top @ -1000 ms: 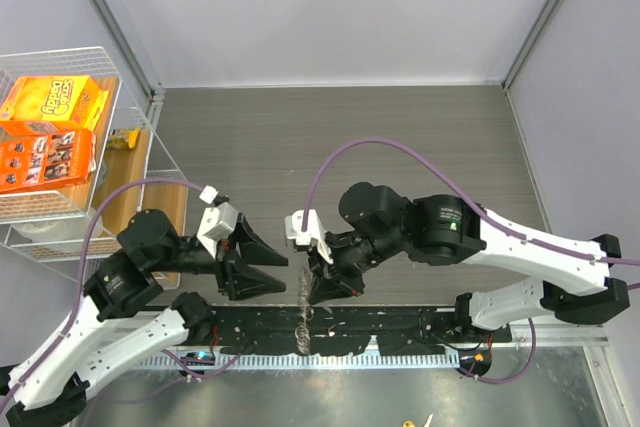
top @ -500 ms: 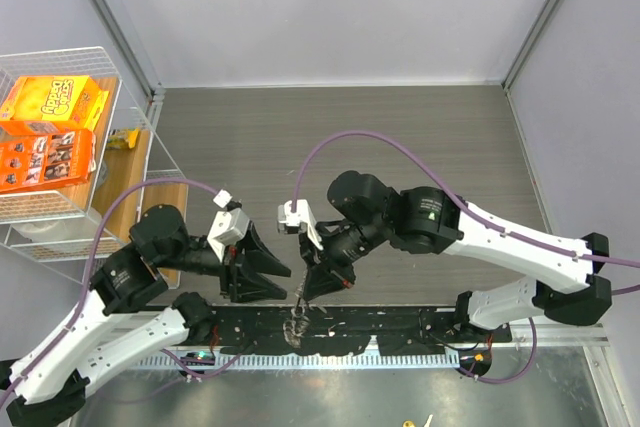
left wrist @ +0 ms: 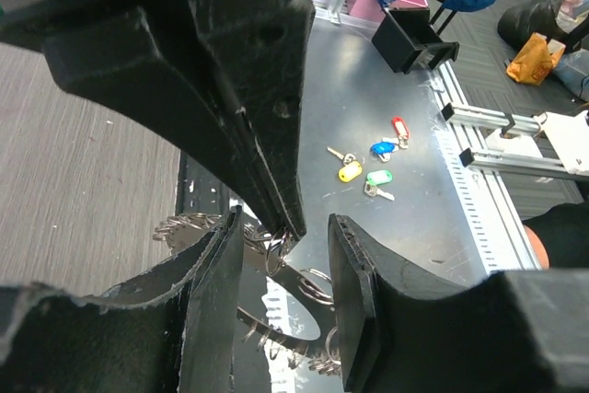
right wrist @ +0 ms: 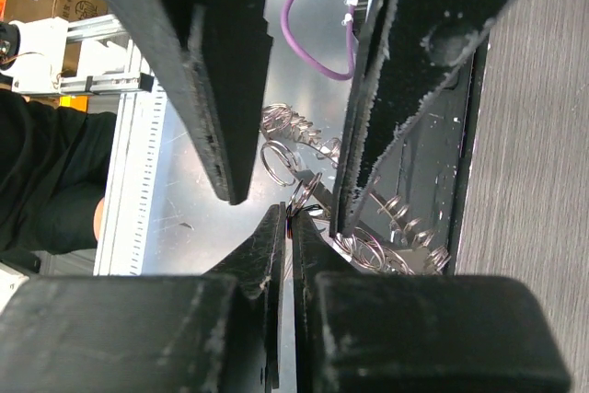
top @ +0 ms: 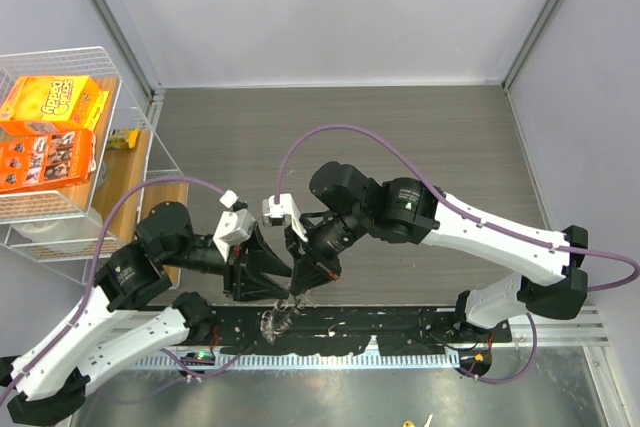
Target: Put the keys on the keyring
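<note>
Right hand (top: 297,291) clenched on the blurred keyring (top: 278,321) at lower centre, the pinch point hidden. Left hand (top: 284,283) released, flanking it.

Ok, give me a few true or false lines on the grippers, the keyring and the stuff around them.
1. The right gripper is shut. True.
2. The left gripper is clamped shut. False: its jaws stand apart, on either side of the right gripper's tip.
3. The keyring lies flat on the wood. False: it dangles below the right gripper, by the near edge.
4. Orange boxes sit in the wire basket on the left. True.
5. Coloured tags lie on the metal surface in the left wrist view. True.
</note>
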Controlling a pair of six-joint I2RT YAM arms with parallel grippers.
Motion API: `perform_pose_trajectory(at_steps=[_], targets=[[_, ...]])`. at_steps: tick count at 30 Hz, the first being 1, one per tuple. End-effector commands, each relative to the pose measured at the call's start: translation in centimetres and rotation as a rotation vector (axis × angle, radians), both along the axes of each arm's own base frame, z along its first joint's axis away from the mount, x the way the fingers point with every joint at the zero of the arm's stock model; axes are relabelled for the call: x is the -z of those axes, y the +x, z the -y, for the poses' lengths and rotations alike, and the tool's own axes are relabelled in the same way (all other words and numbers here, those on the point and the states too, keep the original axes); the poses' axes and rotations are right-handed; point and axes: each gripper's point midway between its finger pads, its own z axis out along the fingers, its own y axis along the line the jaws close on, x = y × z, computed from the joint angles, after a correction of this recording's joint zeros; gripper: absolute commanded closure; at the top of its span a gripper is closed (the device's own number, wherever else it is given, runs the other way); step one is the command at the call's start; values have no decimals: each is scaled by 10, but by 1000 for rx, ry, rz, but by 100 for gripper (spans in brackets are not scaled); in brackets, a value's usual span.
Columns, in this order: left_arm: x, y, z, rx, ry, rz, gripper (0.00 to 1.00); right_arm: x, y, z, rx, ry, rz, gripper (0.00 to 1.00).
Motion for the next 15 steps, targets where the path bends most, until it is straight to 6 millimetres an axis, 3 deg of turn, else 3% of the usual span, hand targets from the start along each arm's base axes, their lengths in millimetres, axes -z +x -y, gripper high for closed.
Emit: perform_pose_trajectory(at_steps=[1, 6, 15], targets=[[3, -3, -1, 23, 15, 10, 54, -37, -4, -2, -40, 121, 31, 95], [3, -3, -1, 21, 18, 17, 58, -37, -4, 0, -35, 124, 36, 95], [5, -3, -3, 22, 28, 20, 83, -33, -1, 0, -29, 110, 55, 94]])
